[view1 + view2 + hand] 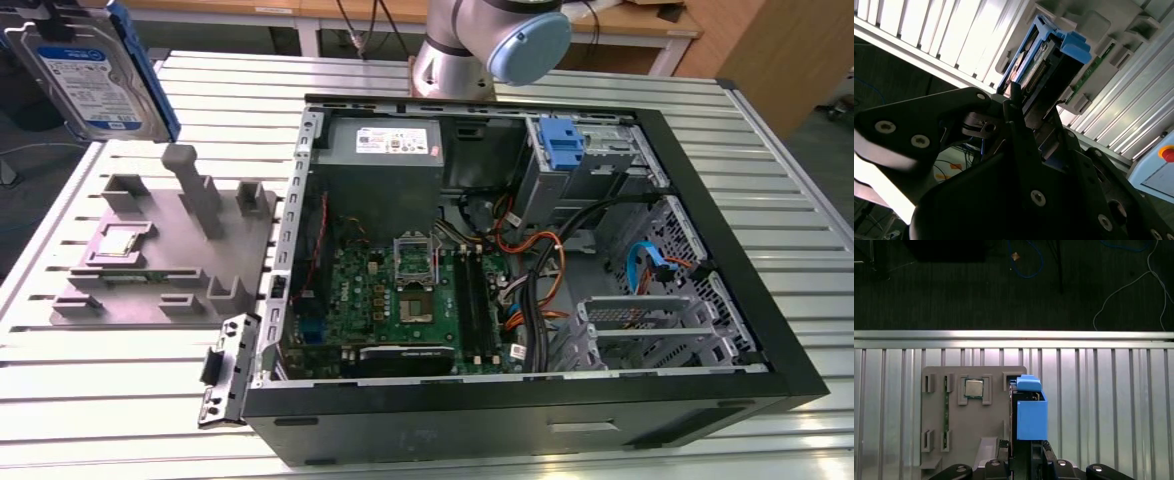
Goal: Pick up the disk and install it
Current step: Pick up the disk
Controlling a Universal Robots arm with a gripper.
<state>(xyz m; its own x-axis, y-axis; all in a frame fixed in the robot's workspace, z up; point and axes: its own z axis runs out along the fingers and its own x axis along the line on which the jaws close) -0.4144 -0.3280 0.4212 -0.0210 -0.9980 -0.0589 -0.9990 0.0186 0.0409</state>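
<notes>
Exterior view, from its left to its right: the disk (91,70) hangs in the air at the upper corner, label facing the camera, clear of the grey parts fixture (147,250) below it. Next comes the open computer case (787,350), with the power supply (387,145) and motherboard (400,300) inside. The blue-handled drive bay (567,145) sits toward the exterior view's right, well apart from the disk. The arm (494,40) rises behind the case.

In both wrist views the gripper (1018,107) (1021,452) is closed on one end of the disk (1046,60) (1031,415). Its fingers are narrowed onto the blue bracket, and the drive stands edge-on above the fixture (969,415).

Step in hand, as judged: the pick-up looks complete, and the disk is lifted but not yet at the case. Installing it would call for a firm hold and the bracket squared to its slot, clear of the loose cables (547,270) in the case.

Surface: a slatted metal table (134,400) carries the fixture and the case. Room: a dark floor with trailing cords (1026,260) lies beyond the table edge, and wooden furniture (747,40) stands at the back.
</notes>
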